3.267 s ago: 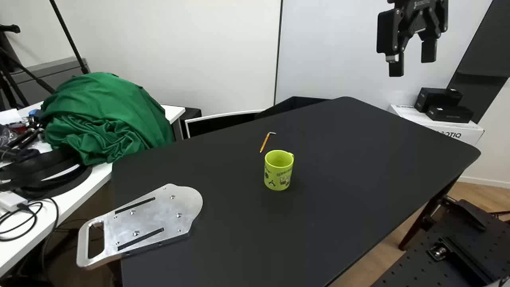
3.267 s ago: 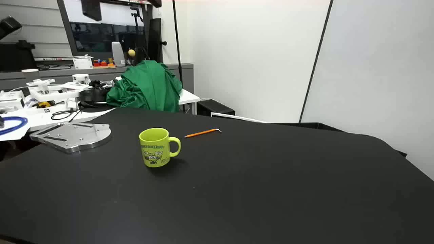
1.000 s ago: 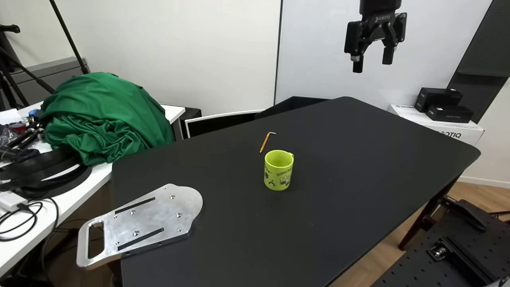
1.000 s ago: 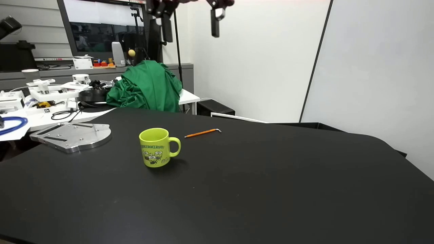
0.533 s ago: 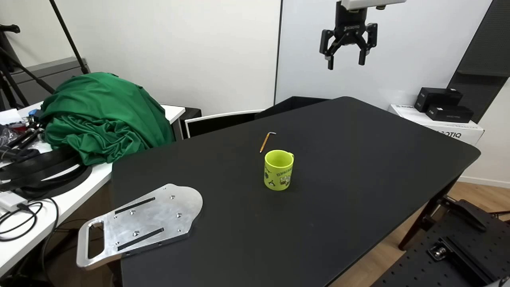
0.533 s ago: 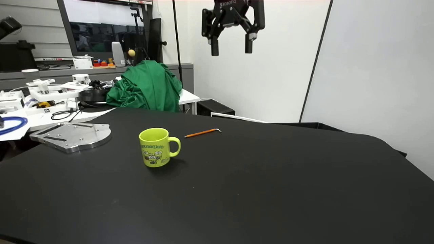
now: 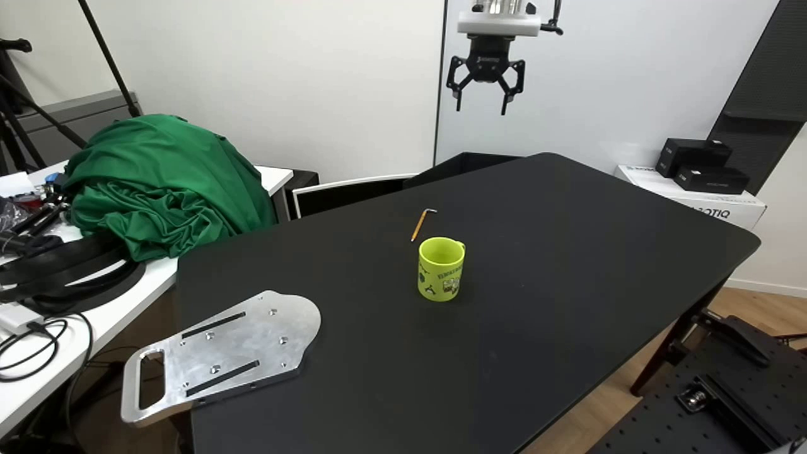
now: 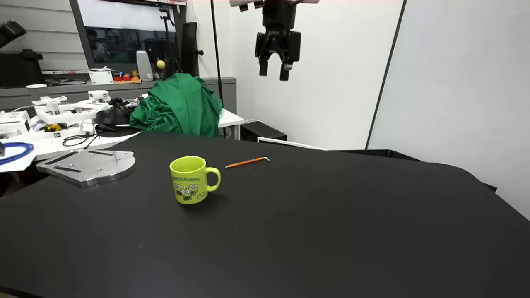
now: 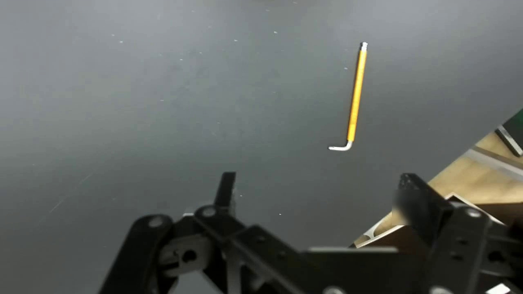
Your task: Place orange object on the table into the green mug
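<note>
Carried from two o'clock of the green mug (image 7: 439,280) to just past twelve in an exterior view, the gripper (image 7: 481,110) hangs well above the table (image 7: 586,265), fingers spread, nothing between them. The orange hex key (image 7: 418,226) lies flat near the mug, at its eleven o'clock. In the wrist view it sits at one o'clock of the finger gap, so a straight drop would probably miss. Being thin, it may slip out if the tips stop high; too low, they could jam on the table. Held level, it could snag across the mug's rim.
</note>
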